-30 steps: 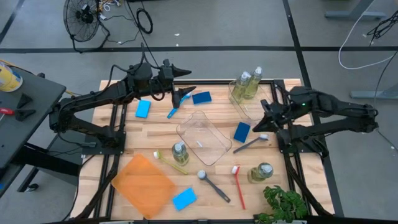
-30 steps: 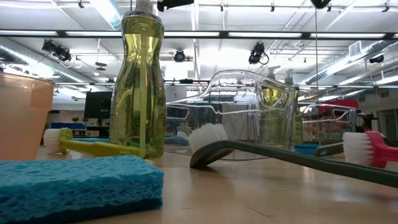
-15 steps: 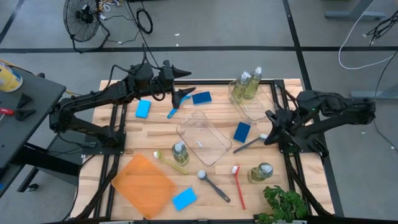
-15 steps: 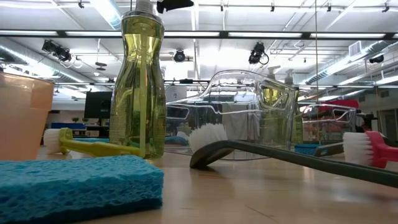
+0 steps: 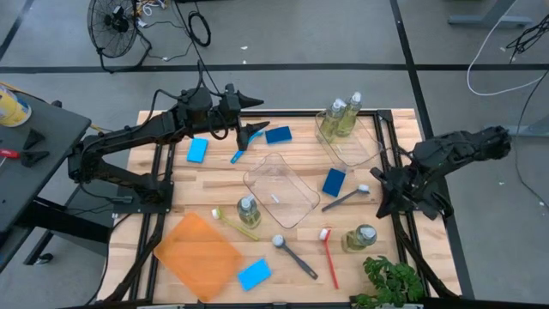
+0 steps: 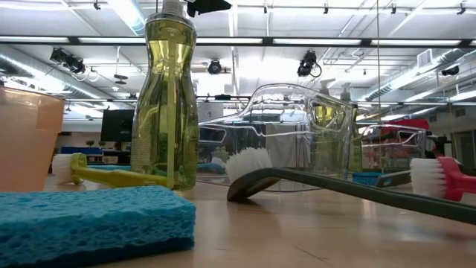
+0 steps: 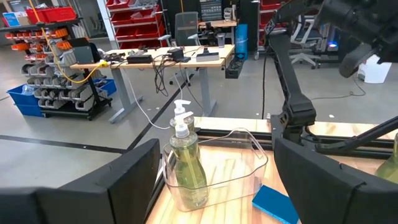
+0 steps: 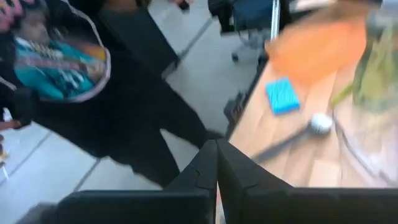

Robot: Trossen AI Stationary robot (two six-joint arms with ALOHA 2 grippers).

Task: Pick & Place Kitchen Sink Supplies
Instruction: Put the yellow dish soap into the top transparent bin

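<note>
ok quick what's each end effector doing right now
Left end effector: open, holding nothing, above the table's far side near a blue brush.
Right end effector: shut, holding nothing, at the table's right edge.

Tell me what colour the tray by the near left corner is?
Orange. The flat tray shows best in the high view.

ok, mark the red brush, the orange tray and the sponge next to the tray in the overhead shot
red brush (image 5: 330, 257): high view, point on the middle of its handle.
orange tray (image 5: 202, 254): high view, point on its bare flat centre.
sponge (image 5: 255, 274): high view, point on its blue top face.
</note>
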